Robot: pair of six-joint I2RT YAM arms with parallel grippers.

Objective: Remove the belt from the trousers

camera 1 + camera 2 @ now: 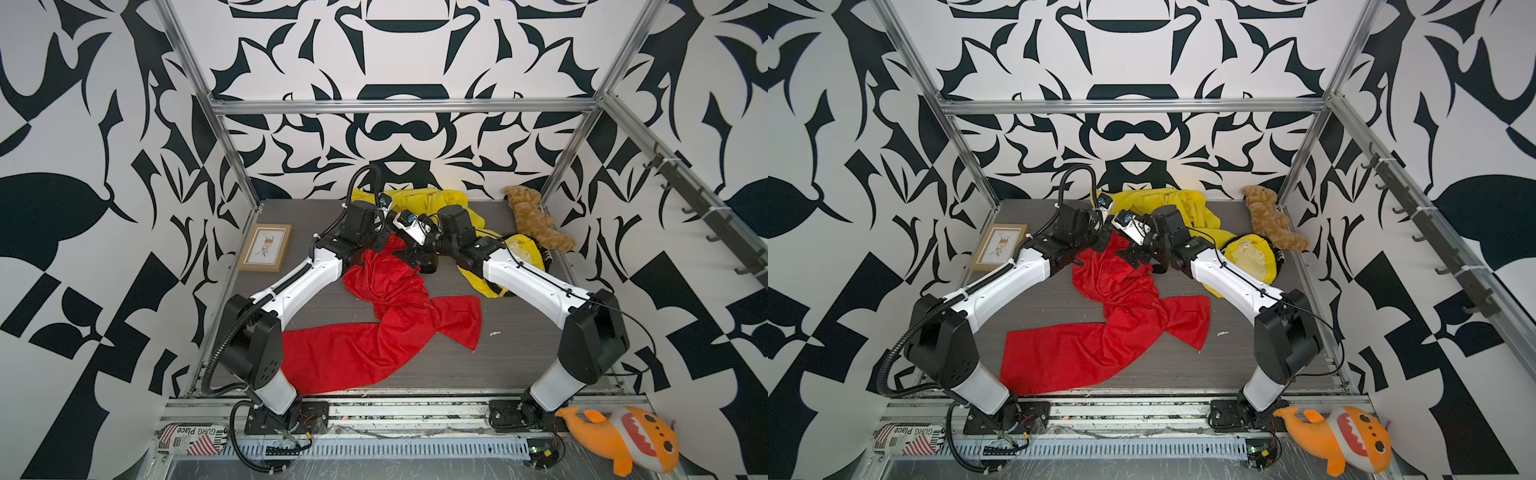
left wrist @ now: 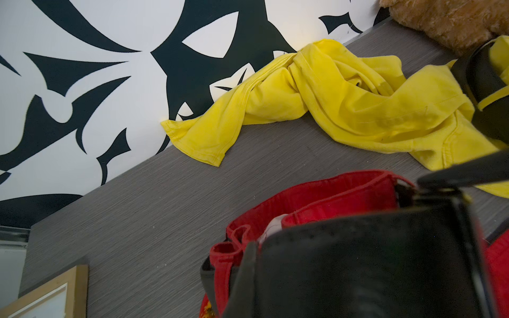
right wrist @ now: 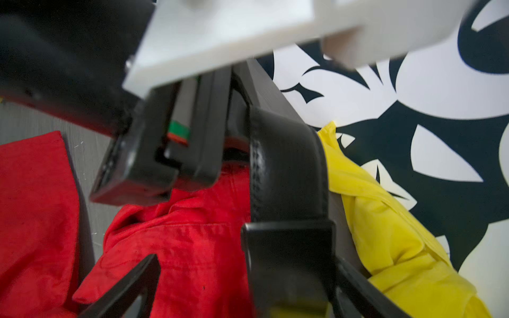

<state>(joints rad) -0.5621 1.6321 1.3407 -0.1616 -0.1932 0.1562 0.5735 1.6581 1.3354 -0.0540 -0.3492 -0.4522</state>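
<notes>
belt (image 3: 286, 176) looks limp, light, grippy.
left gripper (image 3: 165, 181) pinches red trousers (image 3: 192, 242) beside belt; right gripper (image 3: 248, 278) spread, straddling belt. i'd clamp there.

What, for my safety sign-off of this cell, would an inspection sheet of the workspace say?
Surface: grey wood-grain table, a few white scraps.
Job's things: red trousers sprawled mid-table, black belt at their waist; yellow trousers bunched at the back wall.
Clutter: picture frame and brown teddy on the table; orange plush and striped packet by the front rail.
Grippers: left gripper shut, apparently on the red trousers' waistband; right gripper open, belt between its jaws.
Cables: black conduit along the left arm; thin cable on the right arm.
Surroundings: patterned walls, aluminium frame, hook rail.
</notes>
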